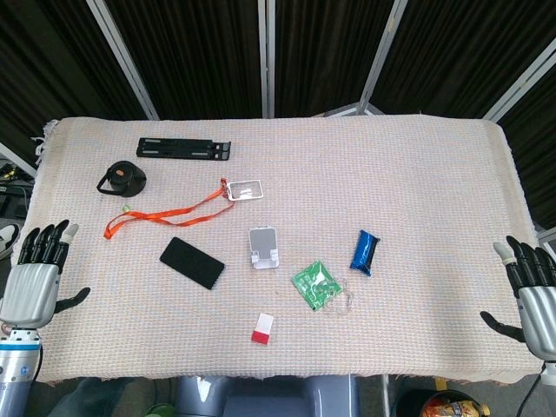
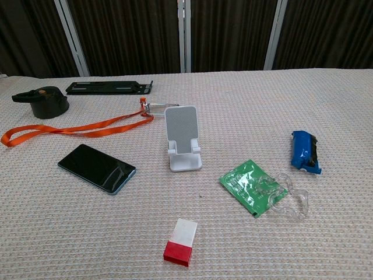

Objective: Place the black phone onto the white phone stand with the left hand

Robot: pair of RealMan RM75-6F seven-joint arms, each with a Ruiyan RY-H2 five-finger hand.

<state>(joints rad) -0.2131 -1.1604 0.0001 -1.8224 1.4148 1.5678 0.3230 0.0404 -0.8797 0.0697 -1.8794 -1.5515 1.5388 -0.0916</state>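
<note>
Phone, black (image 1: 192,262), lies flat on woven cloth (image 1: 417,174), screen up, left of white phone stand (image 1: 263,249) and apart from it; stand upright, unoccupied; left hand (image 1: 36,276) at table's left edge, fingers spread, holding nothing; right hand (image 1: 534,295) at right edge, fingers likewise apart, empty; orange lanyard (image 1: 165,215) behind phone; green packet (image 1: 315,283) right of stand; blue pack (image 1: 366,252) beyond it.

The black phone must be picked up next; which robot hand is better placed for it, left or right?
The left robot hand. The black phone lies flat on the left half of the table, left of the white phone stand. The right robot hand is at the far right edge, beyond the stand. Both are open.
</note>
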